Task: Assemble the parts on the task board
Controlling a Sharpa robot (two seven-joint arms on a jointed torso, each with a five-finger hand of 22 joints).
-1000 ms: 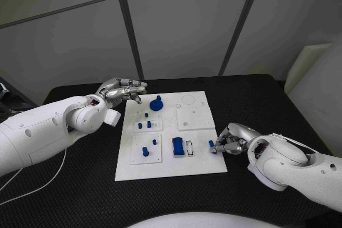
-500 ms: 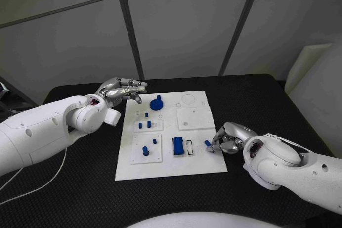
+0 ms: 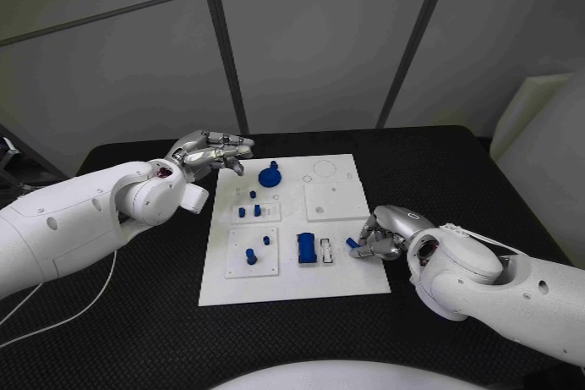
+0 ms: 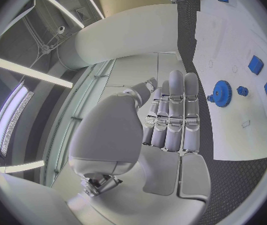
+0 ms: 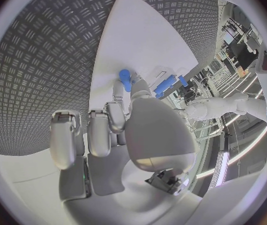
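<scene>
I see the right hand (image 3: 380, 238) at the near right edge of the task board (image 3: 347, 280), pinching a small blue part (image 3: 352, 243) w/ thumb and finger. Blue block (image 3: 305, 249) stands just beside it. Farther back, left hand (image 3: 214, 153) hovers by the board's far left corner, fingers stretched out, holding nothing; blue gear (image 3: 270, 177) near it.

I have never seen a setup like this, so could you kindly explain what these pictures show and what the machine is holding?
It is a robot with two white arms ending in silver hands, at a black table. One picture looks down from its head; the two round ones come from cameras at its wrists. On the table lies a white task board carrying small blue parts, among them a gear and a block. The right hand pinches a small blue part over the board's right edge. The left hand, fingers stretched out, holds nothing and hovers at the board's far left corner.
</scene>
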